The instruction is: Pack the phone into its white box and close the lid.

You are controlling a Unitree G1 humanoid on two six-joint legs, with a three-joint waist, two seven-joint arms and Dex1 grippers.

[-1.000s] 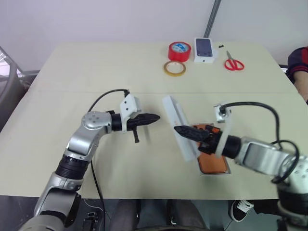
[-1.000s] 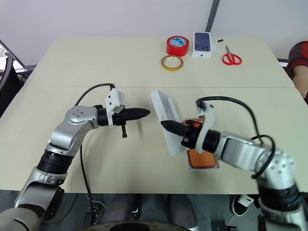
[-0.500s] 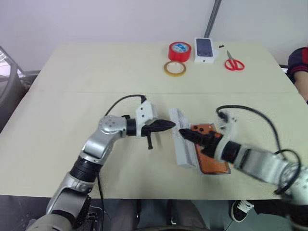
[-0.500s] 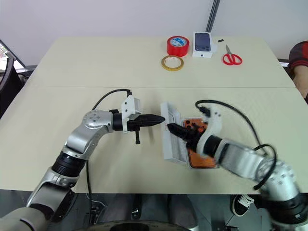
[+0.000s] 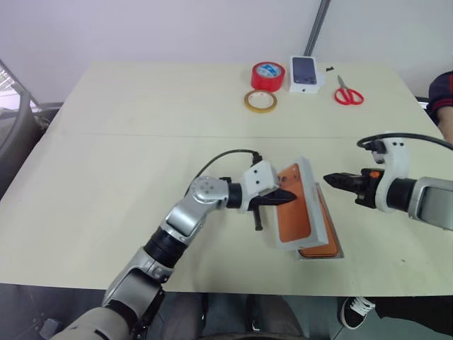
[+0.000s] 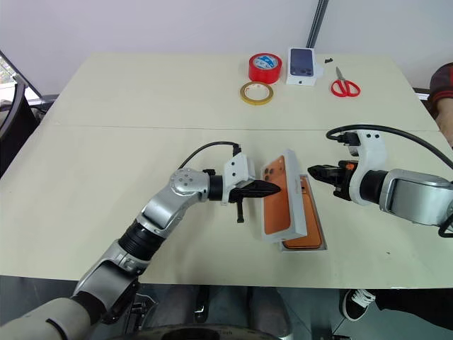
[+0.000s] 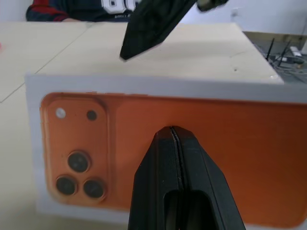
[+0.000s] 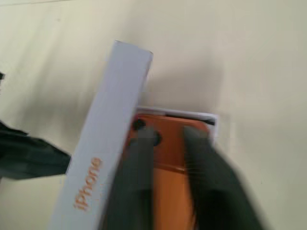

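Since a second earlier, the left gripper [image 6: 276, 189] had swung across toward the middle of the table, and the right gripper [image 6: 312, 171] had pulled away from the lid [image 6: 278, 195] to the right side.

At this moment the left gripper's fingers were clenched together on nothing, their tips pressed against the lid's printed orange face. That lid stood tilted on its long edge, leaning over the white box [image 6: 322, 241] just beyond the fingertips, its lower edge at the box's near rim. Inside the box lay the phone [image 6: 309, 225], flat, back up, partly hidden behind the leaning lid.

On the far side of the lid, the right gripper hung above the table, apart from lid and box, pointing back toward them. In the eye views its fingers looked drawn together with nothing between them; the right wrist view showed them blurred with a gap, over the phone's camera end in the box.

Well beyond both grippers, at the table's far edge, sat a red tape roll [image 6: 265, 67], a tan tape ring [image 6: 255, 92], a small white box with a dark phone picture [image 6: 302, 65] and red scissors [image 6: 345, 83].

The left wrist view gave the lid's printed camera lenses up close; the right wrist view showed orange lettering along the lid's side.
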